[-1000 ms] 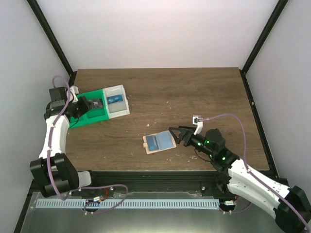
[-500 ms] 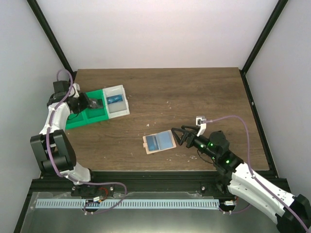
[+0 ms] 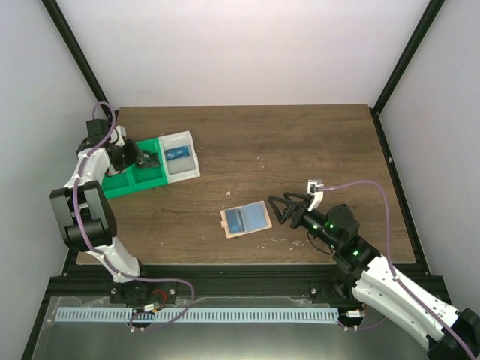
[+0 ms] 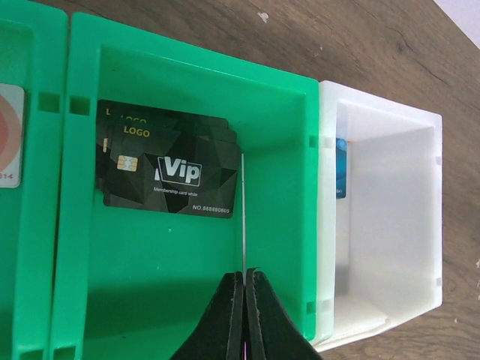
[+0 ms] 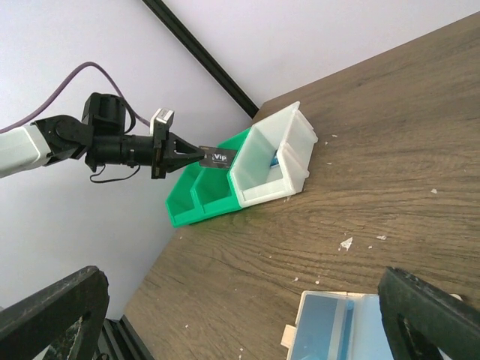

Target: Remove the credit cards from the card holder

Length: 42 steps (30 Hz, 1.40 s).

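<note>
The tan card holder (image 3: 246, 220) lies flat on the table with its blue panel up; it also shows at the bottom of the right wrist view as the card holder (image 5: 337, 330). My right gripper (image 3: 277, 208) stands open just to its right, holding nothing. My left gripper (image 3: 144, 159) hangs over the green bin (image 3: 139, 180), shut on a black credit card (image 5: 219, 157). In the left wrist view that held card (image 4: 244, 210) is a thin edge between the closed fingers. Black VIP cards (image 4: 169, 169) lie stacked in the bin below.
A white bin (image 3: 180, 156) adjoins the green one on the right, with a blue card (image 4: 340, 169) leaning on its wall. The green bin's far left compartment holds a card with a red circle (image 4: 7, 135). Small white crumbs dot the wood near the holder.
My left gripper has come down over the green bin. My right gripper has drawn back slightly from the card holder's right edge.
</note>
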Tool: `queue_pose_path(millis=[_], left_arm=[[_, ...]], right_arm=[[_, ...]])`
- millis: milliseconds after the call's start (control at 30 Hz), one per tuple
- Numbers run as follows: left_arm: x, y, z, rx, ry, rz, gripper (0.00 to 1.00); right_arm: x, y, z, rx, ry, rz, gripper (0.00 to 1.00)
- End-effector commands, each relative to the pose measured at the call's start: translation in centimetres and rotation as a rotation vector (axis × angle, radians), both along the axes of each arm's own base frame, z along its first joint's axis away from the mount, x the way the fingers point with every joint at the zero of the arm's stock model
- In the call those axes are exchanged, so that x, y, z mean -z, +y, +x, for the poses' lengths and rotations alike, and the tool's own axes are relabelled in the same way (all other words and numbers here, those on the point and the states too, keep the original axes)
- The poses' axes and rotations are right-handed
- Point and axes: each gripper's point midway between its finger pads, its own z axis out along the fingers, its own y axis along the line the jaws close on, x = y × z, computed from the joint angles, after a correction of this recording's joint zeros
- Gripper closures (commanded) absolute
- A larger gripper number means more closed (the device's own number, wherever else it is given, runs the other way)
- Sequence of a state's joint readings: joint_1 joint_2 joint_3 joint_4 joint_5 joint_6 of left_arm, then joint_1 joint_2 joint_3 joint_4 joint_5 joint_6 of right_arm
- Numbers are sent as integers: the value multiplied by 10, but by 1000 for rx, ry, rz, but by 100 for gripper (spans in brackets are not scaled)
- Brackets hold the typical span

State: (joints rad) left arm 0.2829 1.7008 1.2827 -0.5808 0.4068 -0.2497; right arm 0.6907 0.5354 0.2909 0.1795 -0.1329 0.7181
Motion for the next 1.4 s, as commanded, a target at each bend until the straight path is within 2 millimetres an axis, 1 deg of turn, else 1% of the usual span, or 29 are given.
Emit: queue_pose_path(millis=[0,67,200,400,467,667,800,967,1067,1133,1300,1367], left_arm=[[-2,-2,10,32,-14,-23,100],[3,-3,12,42,-5,-34,100],[13,4,16,27,16,-9,100],[21,-1,25,51,28,-35,100],[25,1,28,47,28,-26,100],[39,0,38,53,42,-56,97],[44,6,43,37,48,-36,93],[39,18,51,-7,49,5,85],[32,27,53,-42,42,50,74],[27,32,54,-67,33,67,68],[7,40,55,-143,-12,84,62],[-2,41,54,-165,-32,77,58]], right_arm=[[-1,-1,1,11,-9,-16,0],[0,-1,3,17,-8,-29,0],[-1,-4,3,32,-12,-31,0],[-2,-7,3,47,-6,-22,0],[-4,-8,4,52,-9,-25,0],[-7,-11,7,78,-10,-34,0],[-7,-13,8,89,0,-19,0],[-2,-11,7,80,31,3,0],[-2,-10,7,77,40,6,0],[-3,-10,8,80,38,3,0],[-4,-10,10,84,32,-19,0],[1,-8,11,83,46,-33,0]])
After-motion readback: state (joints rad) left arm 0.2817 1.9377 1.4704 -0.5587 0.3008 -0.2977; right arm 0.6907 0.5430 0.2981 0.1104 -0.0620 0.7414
